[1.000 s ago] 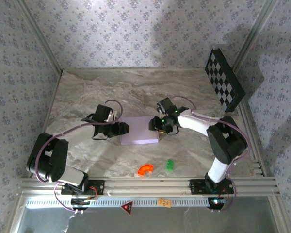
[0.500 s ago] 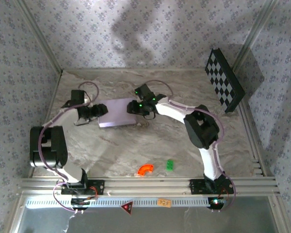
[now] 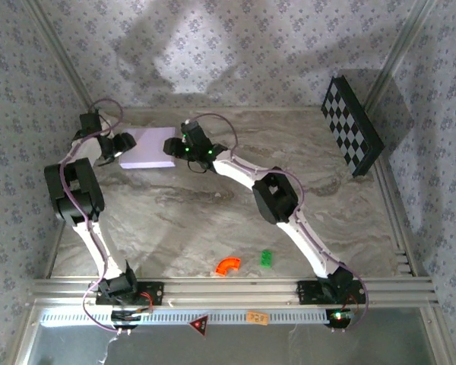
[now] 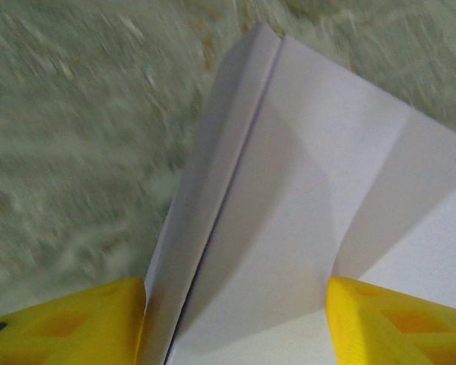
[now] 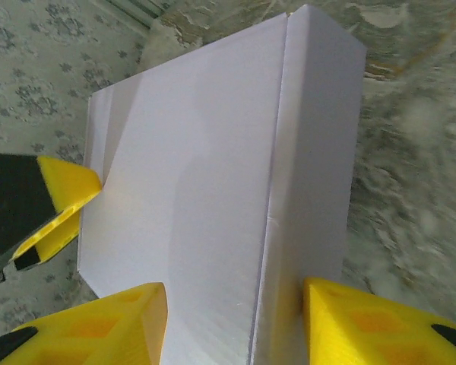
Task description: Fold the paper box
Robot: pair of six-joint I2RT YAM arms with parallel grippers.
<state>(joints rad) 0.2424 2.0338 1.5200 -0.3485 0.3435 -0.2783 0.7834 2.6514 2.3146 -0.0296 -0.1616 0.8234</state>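
The paper box (image 3: 147, 148) is a flat, closed, pale lilac rectangle at the back left of the marble table, close to the wall. My left gripper (image 3: 121, 147) is at its left end and my right gripper (image 3: 172, 146) at its right end. In the left wrist view the box (image 4: 289, 198) fills the gap between the yellow fingers (image 4: 68, 323) of the left gripper (image 4: 235, 327). In the right wrist view the box (image 5: 205, 190) sits between the fingers (image 5: 380, 327) of the right gripper (image 5: 235, 327), one on its side wall. The left gripper's fingertip (image 5: 64, 201) touches the box's far end.
A black-and-white checkered board (image 3: 352, 125) leans at the back right. An orange curved piece (image 3: 228, 265) and a small green piece (image 3: 266, 258) lie near the front. Wallpapered walls close in the back and left; an aluminium rail (image 3: 228, 289) runs along the front.
Both arms have stretched out and moved the box from the middle of the table to the back left corner, keeping their hold on its two ends.
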